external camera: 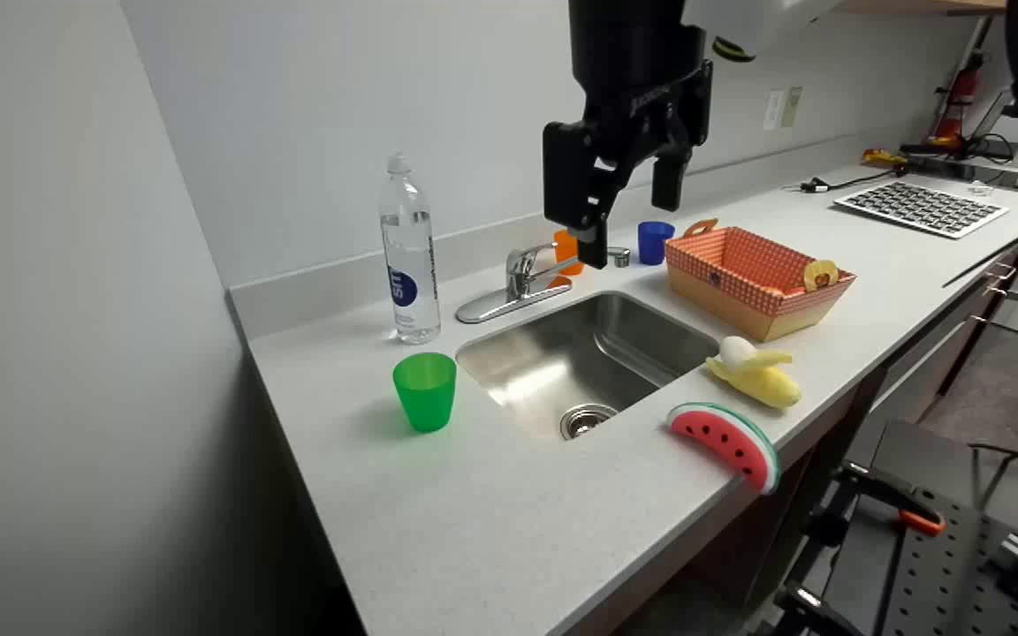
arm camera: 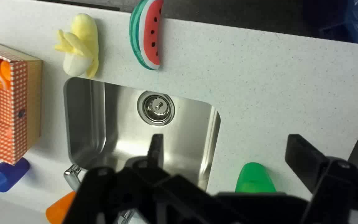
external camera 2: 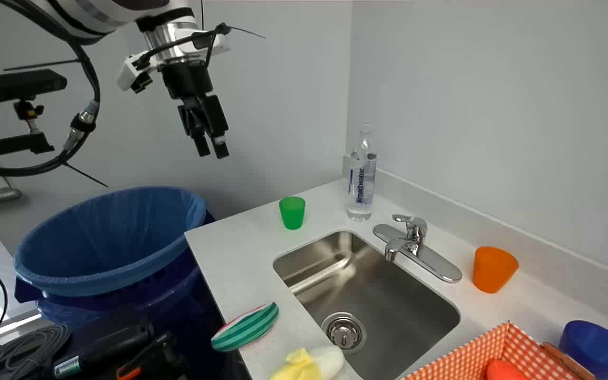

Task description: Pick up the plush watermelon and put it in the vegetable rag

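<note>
Hand (external camera: pixel 631 221) well above level of sink (external camera: pixel 553 375) in exterior view, jaws apart, nothing held, presumably ready for pickup. In exterior view, plush watermelon (external camera 2: pixel 246 327) beside sink, across edge of counter (external camera 2: pixel 251 253), one end overhanging, perhaps for easier grasp; basket (external camera 2: pixel 528 348) near sink, presumably destination. Wrist view, around sink, one each: plush watermelon, basket, plush banana (arm camera: pixel 86 37), green cup (arm camera: pixel 255 177), orange cup (arm camera: pixel 59 207), blue cup (arm camera: pixel 6 175).

Black claw (external camera 2: pixel 212 151) with two blocky fingers (external camera 2: pixel 214 116); above it, a silver collar (external camera 2: pixel 164 38) and white arm (external camera 2: pixel 111 15); beside it, a looping black cable (external camera 2: pixel 94 84).
</note>
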You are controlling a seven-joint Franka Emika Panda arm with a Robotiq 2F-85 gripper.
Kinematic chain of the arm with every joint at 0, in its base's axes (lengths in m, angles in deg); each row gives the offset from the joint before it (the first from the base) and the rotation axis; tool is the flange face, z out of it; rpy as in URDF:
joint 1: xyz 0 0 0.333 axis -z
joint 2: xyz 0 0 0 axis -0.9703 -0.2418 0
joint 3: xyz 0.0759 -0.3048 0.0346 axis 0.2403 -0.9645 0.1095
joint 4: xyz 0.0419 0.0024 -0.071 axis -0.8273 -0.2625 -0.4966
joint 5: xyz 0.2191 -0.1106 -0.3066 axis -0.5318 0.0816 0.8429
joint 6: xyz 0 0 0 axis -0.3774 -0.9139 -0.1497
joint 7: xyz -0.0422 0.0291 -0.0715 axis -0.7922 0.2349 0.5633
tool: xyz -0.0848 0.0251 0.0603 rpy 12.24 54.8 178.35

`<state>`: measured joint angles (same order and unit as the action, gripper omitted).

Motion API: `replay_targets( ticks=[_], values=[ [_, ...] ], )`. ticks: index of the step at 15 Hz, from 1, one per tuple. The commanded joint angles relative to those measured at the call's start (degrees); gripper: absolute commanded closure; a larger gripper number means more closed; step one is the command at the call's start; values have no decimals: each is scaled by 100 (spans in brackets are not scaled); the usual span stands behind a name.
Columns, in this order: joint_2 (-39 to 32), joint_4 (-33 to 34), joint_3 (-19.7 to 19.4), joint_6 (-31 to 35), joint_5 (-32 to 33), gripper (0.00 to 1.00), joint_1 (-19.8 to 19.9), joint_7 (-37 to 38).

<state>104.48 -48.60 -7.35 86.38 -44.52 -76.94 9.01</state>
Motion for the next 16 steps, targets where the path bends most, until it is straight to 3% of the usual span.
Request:
replay_targets(
  ticks=[1,16],
  values=[
    [-38,10,-210,-22,85,0,-236,71],
    [-2,-131,-347,20,73,0,-286,122]
  ],
)
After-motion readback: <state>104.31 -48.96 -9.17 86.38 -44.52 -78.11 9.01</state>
